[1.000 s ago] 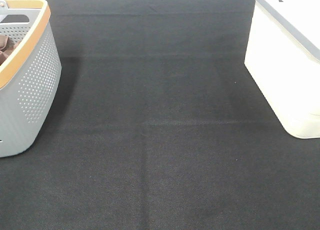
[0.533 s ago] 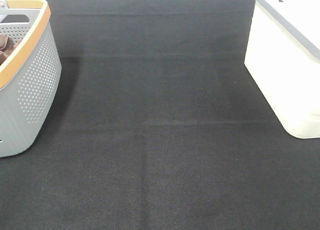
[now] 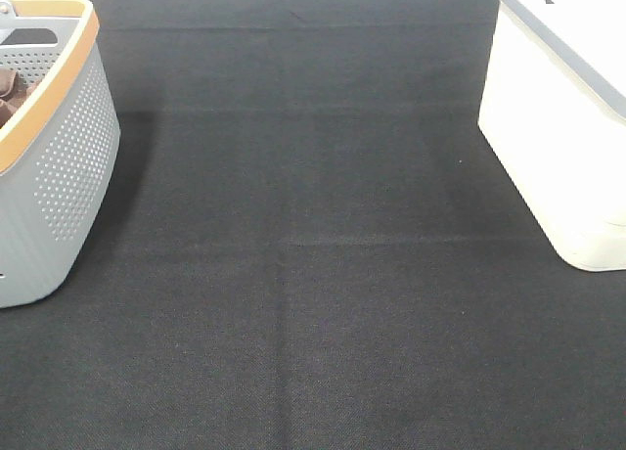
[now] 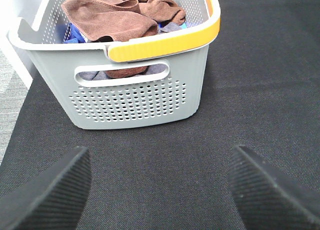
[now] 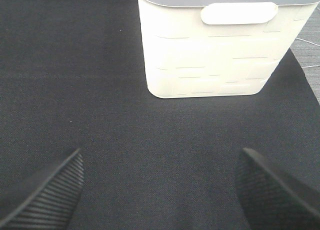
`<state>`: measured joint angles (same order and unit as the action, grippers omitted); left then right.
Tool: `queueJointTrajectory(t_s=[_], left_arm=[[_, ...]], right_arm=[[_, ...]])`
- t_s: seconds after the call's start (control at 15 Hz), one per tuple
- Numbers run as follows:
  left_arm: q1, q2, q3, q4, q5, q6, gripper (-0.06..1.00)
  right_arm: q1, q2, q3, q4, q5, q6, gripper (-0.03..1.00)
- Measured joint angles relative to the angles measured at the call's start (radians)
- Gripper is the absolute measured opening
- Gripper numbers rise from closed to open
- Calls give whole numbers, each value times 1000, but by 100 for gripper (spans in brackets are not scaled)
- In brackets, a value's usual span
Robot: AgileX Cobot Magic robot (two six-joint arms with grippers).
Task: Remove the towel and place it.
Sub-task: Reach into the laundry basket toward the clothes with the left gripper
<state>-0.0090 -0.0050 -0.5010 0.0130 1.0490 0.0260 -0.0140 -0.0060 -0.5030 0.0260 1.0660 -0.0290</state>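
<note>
A reddish-brown towel (image 4: 112,17) lies crumpled on top of other cloths in the grey perforated basket (image 4: 140,97) with an orange rim. In the exterior high view only a sliver of the towel (image 3: 8,90) shows inside the basket (image 3: 59,176) at the left edge. My left gripper (image 4: 160,190) stands open over the black mat, short of the basket's near wall, nothing between its fingers. My right gripper (image 5: 160,190) is open too, over the mat in front of the cream bin. Neither gripper appears in the exterior high view.
A cream bin (image 3: 558,127) with a grey rim stands at the right edge, also seen as the cream bin (image 5: 215,45) in the right wrist view. A black mat (image 3: 303,254) covers the table between the containers. Blue and grey cloths (image 4: 75,32) lie under the towel.
</note>
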Motion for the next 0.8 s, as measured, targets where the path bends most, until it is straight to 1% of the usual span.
queueJointTrajectory(t_s=[0.8], left_arm=[[0,0,0,0,0,0,73]], right_arm=[[0,0,0,0,0,0,78]])
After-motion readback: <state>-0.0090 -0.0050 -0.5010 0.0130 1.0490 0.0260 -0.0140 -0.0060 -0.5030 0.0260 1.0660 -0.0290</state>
